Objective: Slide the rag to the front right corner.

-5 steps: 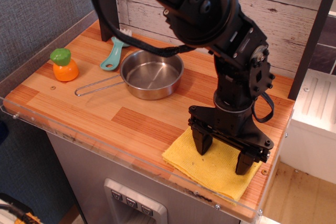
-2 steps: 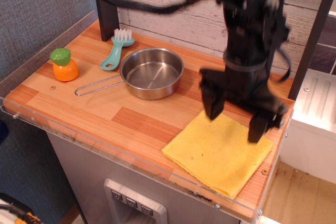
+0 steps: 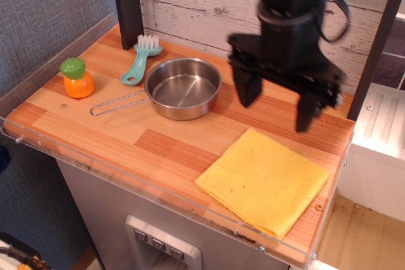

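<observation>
The rag [image 3: 264, 181], a flat folded yellow cloth with a few dark specks, lies on the striped wooden countertop at the front right corner [image 3: 314, 254], close to the clear plastic edge guard and a small screw [image 3: 317, 207]. My gripper [image 3: 277, 105] hangs in the air above and behind the rag, clear of it. Its two black fingers [image 3: 247, 90] are spread wide apart and hold nothing.
A steel pan [image 3: 182, 88] with a wire handle stands mid-counter, left of the rag. A teal brush [image 3: 140, 59] lies behind it. An orange toy with a green top [image 3: 77, 78] sits at the left. A dark post [image 3: 126, 4] rises at the back.
The gripper has lifted off the rag and risen up and back, staying open. The rag now lies fully uncovered at the front right corner.
</observation>
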Robot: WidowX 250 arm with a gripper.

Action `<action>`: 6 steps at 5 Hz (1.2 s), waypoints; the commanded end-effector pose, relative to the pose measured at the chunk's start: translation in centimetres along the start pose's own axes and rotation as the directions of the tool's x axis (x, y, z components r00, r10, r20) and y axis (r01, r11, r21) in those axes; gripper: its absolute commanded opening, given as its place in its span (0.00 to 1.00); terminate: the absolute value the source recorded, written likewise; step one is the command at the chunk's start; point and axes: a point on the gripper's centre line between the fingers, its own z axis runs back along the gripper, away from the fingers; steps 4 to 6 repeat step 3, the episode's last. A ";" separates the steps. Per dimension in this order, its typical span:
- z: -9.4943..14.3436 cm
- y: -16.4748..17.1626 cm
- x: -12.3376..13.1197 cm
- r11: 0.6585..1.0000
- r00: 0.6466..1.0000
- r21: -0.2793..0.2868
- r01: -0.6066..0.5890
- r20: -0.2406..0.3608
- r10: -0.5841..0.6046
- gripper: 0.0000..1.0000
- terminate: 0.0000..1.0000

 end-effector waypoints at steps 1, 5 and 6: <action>1.7 2.0 0.4 0.997 0.997 -0.020 -0.074 0.010 0.074 1.00 0.00; 1.7 2.0 0.4 0.997 0.997 -0.020 -0.074 0.010 0.074 1.00 1.00; 1.7 2.0 0.4 0.997 0.997 -0.020 -0.074 0.010 0.074 1.00 1.00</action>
